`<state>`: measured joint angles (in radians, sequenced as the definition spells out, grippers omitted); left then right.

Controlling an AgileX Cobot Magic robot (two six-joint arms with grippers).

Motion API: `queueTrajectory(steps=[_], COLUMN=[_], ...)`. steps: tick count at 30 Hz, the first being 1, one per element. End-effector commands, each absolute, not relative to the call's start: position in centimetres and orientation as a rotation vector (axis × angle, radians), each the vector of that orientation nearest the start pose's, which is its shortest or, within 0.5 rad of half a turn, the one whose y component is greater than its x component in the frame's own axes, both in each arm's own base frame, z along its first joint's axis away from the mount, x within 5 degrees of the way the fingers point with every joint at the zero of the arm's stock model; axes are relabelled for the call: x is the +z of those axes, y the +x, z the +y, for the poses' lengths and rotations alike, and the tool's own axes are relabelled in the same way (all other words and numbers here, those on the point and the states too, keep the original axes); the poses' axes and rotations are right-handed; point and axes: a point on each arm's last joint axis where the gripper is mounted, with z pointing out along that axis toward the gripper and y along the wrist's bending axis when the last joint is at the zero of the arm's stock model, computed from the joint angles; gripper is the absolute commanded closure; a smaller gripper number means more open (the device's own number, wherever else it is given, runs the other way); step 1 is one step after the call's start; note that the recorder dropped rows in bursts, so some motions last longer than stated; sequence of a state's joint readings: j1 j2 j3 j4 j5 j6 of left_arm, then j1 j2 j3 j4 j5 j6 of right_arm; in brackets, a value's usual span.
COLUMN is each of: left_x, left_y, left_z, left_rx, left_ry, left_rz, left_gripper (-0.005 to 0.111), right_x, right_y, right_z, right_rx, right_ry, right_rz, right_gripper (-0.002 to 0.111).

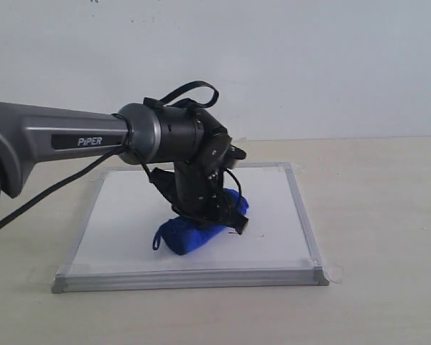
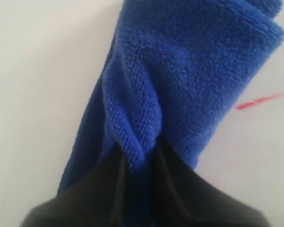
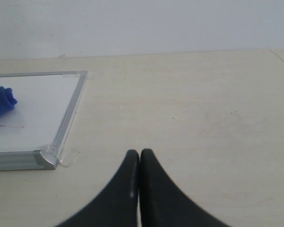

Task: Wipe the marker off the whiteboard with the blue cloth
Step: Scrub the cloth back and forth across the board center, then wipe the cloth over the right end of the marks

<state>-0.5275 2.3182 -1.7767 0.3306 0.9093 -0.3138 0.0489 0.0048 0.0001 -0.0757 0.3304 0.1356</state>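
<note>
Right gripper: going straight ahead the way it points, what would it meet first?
Probably nothing near: the right gripper faces only table, then the wall; the whiteboard sits off to one side.

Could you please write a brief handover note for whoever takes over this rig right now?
Left pincer shut on the blue cloth, which lies on the whiteboard near its middle.
Right pincer shut, empty, over the table off the board's corner.
Done: cloth grasped and on the board.
Left: a red marker streak shows beside the cloth; wipe it off.
</note>
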Motion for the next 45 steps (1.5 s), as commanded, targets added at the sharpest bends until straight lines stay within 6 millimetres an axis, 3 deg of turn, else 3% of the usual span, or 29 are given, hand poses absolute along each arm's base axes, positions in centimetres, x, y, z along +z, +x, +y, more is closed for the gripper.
queueTrajectory(steps=[1, 5, 7, 14, 20, 23, 26, 33, 37, 40, 45], left_x=[10.5, 11.0, 11.2, 11.0, 11.9, 12.4, 12.5, 10.7, 11.0, 11.9, 12.5], left_y=[43.3, 43.5, 43.3, 40.5, 39.2, 39.5, 40.2, 43.8, 44.9, 45.0, 43.2], left_z=[-17.3, -17.1, -18.1, -24.9, -29.3, -29.6, -28.6, -22.9, -20.8, -20.7, -25.1], left_rx=[0.412, 0.433, 0.358, 0.151, 0.042, 0.028, 0.039, 0.221, 0.266, 0.294, 0.093], left_ry=[0.400, 0.375, 0.384, 0.726, 0.837, 0.828, 0.799, 0.550, 0.461, 0.442, 0.611], left_rz=[2.910, 2.893, 2.880, 2.793, 2.644, 2.621, 2.627, 2.688, 2.742, 2.764, 2.773], left_gripper=[0.103, 0.103, 0.103, 0.103, 0.103, 0.103, 0.103, 0.103, 0.103, 0.103, 0.103], right_x=[18.4, 18.4, 18.4, 18.4, 18.4, 18.4, 18.4, 18.4, 18.4, 18.4, 18.4], right_y=[5.4, 5.4, 5.4, 5.4, 5.4, 5.4, 5.4, 5.4, 5.4, 5.4, 5.4], right_z=[0.0, 0.0, 0.0, 0.0, 0.0, 0.0, 0.0, 0.0, 0.0, 0.0, 0.0], right_rx=[0.047, 0.047, 0.047, 0.047, 0.047, 0.047, 0.047, 0.047, 0.047, 0.047, 0.047], right_ry=[0.034, 0.034, 0.034, 0.034, 0.034, 0.034, 0.034, 0.034, 0.034, 0.034, 0.034], right_rz=[1.805, 1.805, 1.805, 1.805, 1.805, 1.805, 1.805, 1.805, 1.805, 1.805, 1.805], right_gripper=[0.108, 0.108, 0.108, 0.108, 0.108, 0.108, 0.108, 0.108, 0.108, 0.108, 0.108])
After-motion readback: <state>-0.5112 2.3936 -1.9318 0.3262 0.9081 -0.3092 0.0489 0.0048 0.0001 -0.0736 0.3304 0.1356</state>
